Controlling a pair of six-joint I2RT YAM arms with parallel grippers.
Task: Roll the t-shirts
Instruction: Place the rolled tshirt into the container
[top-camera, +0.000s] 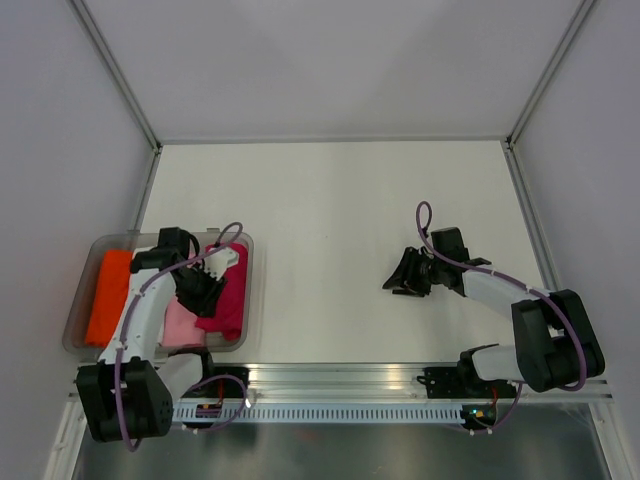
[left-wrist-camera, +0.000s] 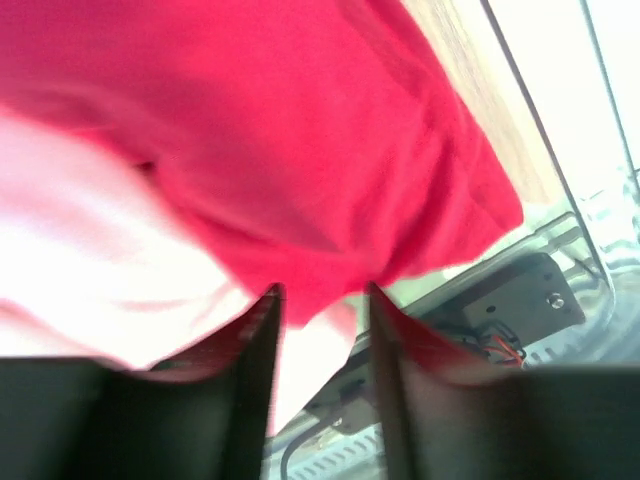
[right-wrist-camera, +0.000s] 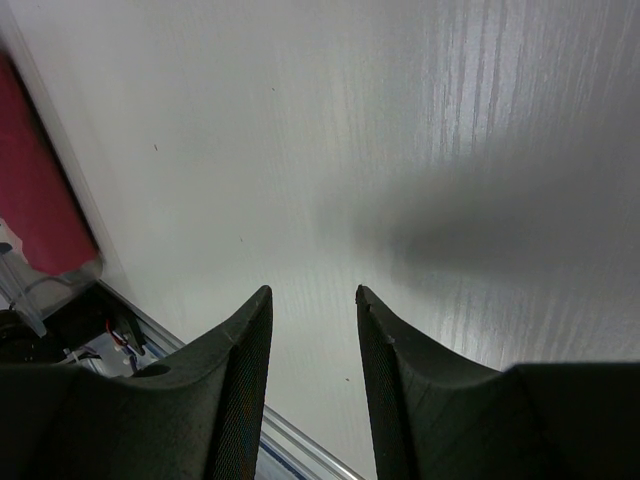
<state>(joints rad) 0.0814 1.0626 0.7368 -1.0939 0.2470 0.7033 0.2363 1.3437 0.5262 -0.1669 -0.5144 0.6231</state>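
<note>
A deep magenta t-shirt (top-camera: 230, 300) lies bunched in the right part of a clear plastic tub (top-camera: 250, 285) at the table's near left, beside a pale pink t-shirt (top-camera: 180, 322) and a folded orange one (top-camera: 108, 295). My left gripper (top-camera: 200, 292) reaches down into the tub. Its wrist view is filled with the magenta t-shirt (left-wrist-camera: 300, 130) and the pale pink cloth (left-wrist-camera: 90, 260). The left gripper (left-wrist-camera: 322, 292) is open, its tips at the magenta cloth's lower edge. My right gripper (top-camera: 398, 280) hovers open over bare table (right-wrist-camera: 400, 150) with nothing between its fingers (right-wrist-camera: 313, 292).
The tub's clear wall (left-wrist-camera: 590, 230) and an arm base (left-wrist-camera: 520, 300) show past the cloth. An aluminium rail (top-camera: 350, 378) runs along the near edge. The magenta cloth (right-wrist-camera: 35, 200) shows at the far left of the right wrist view. Grey walls enclose the white table (top-camera: 330, 200).
</note>
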